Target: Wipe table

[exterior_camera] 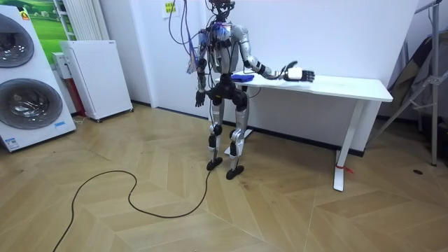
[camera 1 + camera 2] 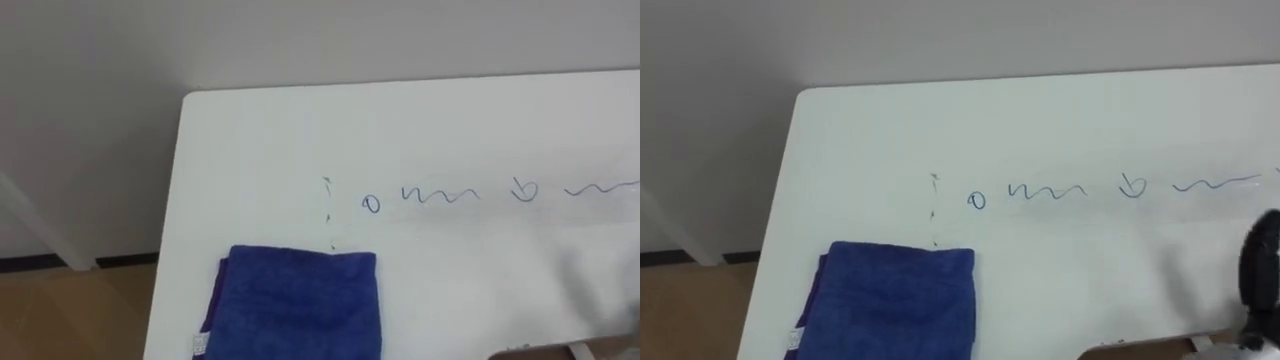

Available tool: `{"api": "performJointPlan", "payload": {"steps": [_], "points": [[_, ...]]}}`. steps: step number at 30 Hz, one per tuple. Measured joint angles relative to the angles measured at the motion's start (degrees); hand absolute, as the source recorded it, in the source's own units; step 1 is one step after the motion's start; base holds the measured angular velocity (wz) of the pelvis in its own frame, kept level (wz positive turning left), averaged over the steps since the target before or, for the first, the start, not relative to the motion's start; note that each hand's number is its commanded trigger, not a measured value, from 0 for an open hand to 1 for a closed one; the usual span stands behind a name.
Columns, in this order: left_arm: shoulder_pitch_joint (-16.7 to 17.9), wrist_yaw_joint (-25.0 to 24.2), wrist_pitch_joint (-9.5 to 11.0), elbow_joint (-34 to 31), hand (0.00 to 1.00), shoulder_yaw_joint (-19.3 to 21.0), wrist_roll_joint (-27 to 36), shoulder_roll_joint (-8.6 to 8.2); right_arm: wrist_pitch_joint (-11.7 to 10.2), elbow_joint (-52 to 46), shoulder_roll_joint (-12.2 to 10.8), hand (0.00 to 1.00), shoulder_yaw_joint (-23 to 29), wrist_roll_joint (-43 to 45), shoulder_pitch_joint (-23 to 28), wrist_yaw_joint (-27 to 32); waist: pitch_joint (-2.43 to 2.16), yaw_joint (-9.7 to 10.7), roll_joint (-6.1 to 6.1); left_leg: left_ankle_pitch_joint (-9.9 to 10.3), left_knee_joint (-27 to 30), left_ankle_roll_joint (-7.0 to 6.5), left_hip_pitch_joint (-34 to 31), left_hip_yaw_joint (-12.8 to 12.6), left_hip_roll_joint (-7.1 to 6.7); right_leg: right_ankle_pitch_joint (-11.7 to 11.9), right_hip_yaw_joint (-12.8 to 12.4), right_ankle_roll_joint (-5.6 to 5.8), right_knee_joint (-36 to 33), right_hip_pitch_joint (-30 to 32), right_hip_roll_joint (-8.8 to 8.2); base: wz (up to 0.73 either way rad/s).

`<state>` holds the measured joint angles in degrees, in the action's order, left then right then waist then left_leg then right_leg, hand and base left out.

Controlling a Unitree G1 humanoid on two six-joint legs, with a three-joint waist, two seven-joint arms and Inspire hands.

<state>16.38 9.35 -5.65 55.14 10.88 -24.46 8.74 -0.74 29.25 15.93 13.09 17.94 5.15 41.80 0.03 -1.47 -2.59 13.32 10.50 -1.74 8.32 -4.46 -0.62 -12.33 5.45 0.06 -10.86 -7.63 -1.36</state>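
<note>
A folded blue cloth (image 2: pixel 295 305) lies flat at the near left corner of the white table (image 2: pixel 400 120). Blue pen scribbles (image 2: pixel 440 193) run in a line across the tabletop to the right of the cloth, and a short dotted mark (image 2: pixel 327 205) sits just above its far edge. In the room view I stand at the table's left end, facing the wall. My right hand (image 1: pixel 297 73) reaches out above the tabletop, well right of the cloth (image 1: pixel 238 75), open and holding nothing. Its arm (image 2: pixel 1262 265) shows at the right edge. My left hand (image 1: pixel 199 99) hangs at my side.
The table stands against a white wall, and its left edge (image 2: pixel 170 230) drops to wooden floor. Two washing machines (image 1: pixel 24 77) and a white cabinet (image 1: pixel 94 77) stand at the room view's left. A metal frame (image 1: pixel 420 77) leans at the room view's right.
</note>
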Motion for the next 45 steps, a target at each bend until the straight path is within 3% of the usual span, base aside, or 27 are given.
{"api": "performJointPlan", "payload": {"steps": [5, 12, 20, 28, 32, 45], "points": [[-0.25, 0.01, 0.30, -0.21, 0.00, -0.27, 0.18, 0.09, -0.79, -8.14, -0.53, 0.00, -4.75, 11.97, 0.10, -0.78, -0.10, -1.46, 0.18, 0.00, 0.26, 0.00, -0.72, 0.28, 0.01, 0.01, 0.96, -0.01, -0.21, 0.09, -0.18, 0.08], [-0.45, 0.17, 1.43, -0.76, 0.00, -2.30, 0.49, 0.11, -3.56, -19.87, -0.47, 0.00, -10.43, 19.67, 0.45, -0.78, -0.04, -3.66, 0.09, 0.00, 0.01, 0.00, -0.69, 0.59, 0.04, 0.01, 2.68, 0.00, -0.63, -0.10, -0.33, 0.03], [-0.74, 0.20, 1.74, 0.19, 0.00, -4.14, 0.18, -0.11, -3.87, -23.72, -1.09, 0.00, -18.43, 27.86, 0.46, -3.55, 0.20, -5.29, 0.67, 0.00, -0.22, 0.00, -0.84, 0.86, -0.02, 0.02, 3.37, 0.01, -0.61, -0.10, -0.42, 0.02], [-0.73, 0.21, 1.84, 0.06, 0.00, -5.93, 0.14, 0.03, -4.11, -24.04, -0.95, 0.00, -27.38, 33.73, 0.70, -9.01, -0.16, -5.55, 0.50, 0.00, -0.23, 0.00, -0.96, 1.71, -0.05, 0.02, 4.17, 0.01, -0.35, -0.33, -0.41, 0.04], [-1.90, -0.13, 2.01, -0.03, 0.00, -8.13, 0.13, 0.49, -4.36, -24.04, -0.84, 0.00, -32.93, 37.64, 2.09, -12.73, -0.32, -6.67, 0.38, -0.01, -0.11, 0.00, -1.09, 2.26, -0.12, 0.03, 4.19, 0.02, 0.30, -0.61, -0.42, 0.04], [-3.28, -0.81, 3.61, 2.16, 0.00, -11.12, -0.01, 0.57, -6.11, -22.87, -0.08, 0.00, -38.65, 41.15, 4.41, -16.39, -0.12, -6.97, 0.47, -0.02, -0.04, 0.01, -1.20, 2.86, -0.14, 0.08, 5.60, 0.10, 1.17, -1.41, -0.61, 0.04]]}}
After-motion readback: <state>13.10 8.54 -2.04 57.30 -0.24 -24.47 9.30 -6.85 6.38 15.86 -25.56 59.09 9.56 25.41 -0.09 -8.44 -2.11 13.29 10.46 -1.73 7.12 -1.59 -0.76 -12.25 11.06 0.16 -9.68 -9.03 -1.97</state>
